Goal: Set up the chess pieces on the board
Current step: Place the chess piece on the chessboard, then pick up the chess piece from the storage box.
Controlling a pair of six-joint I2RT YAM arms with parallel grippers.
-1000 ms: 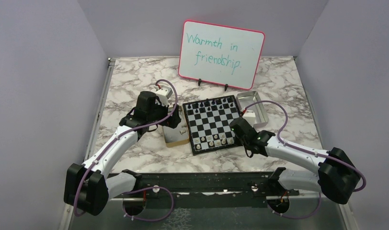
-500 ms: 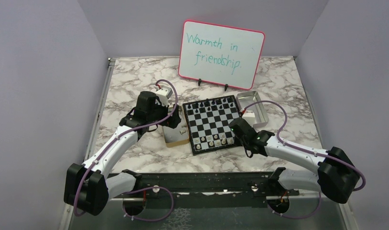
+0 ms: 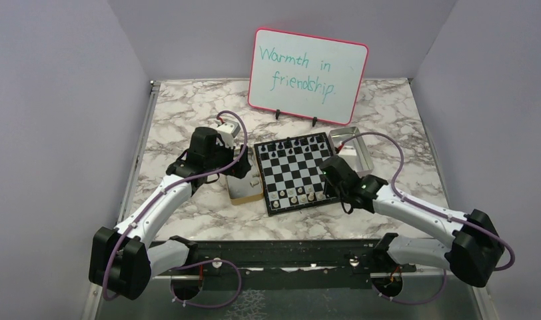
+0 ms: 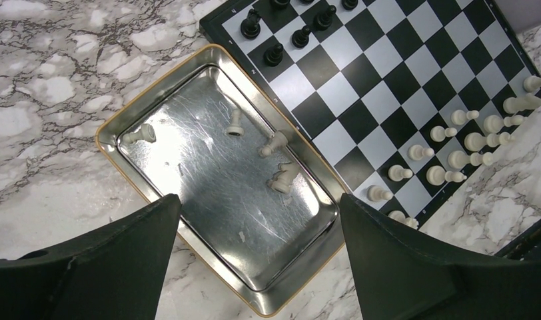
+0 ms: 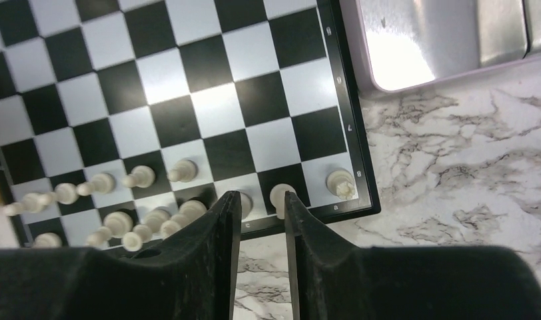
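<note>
Note cream chess pieces [image 5: 141, 177] ranked along the near two rows of the board [image 5: 208, 67], and black ones [image 4: 274, 53] on the far rows. Count four loose cream men [image 4: 281, 179] lying in the tan-rimmed tin [image 4: 114, 133] just beside the board's left edge, probably stock awaiting placement. Find the left tool [image 4: 258, 200] spread wide above that tin, likely lining up a pick. Find the right tool [image 5: 261, 198] narrowly parted, gripping nothing, over the near right corner. Cannot tell piece types; two back-row men sit half hidden behind its fingers [image 5: 214, 227]. Beyond, see a silver tray [image 5: 454, 40] cut off on the marbled worktop [image 5: 454, 167].
</note>
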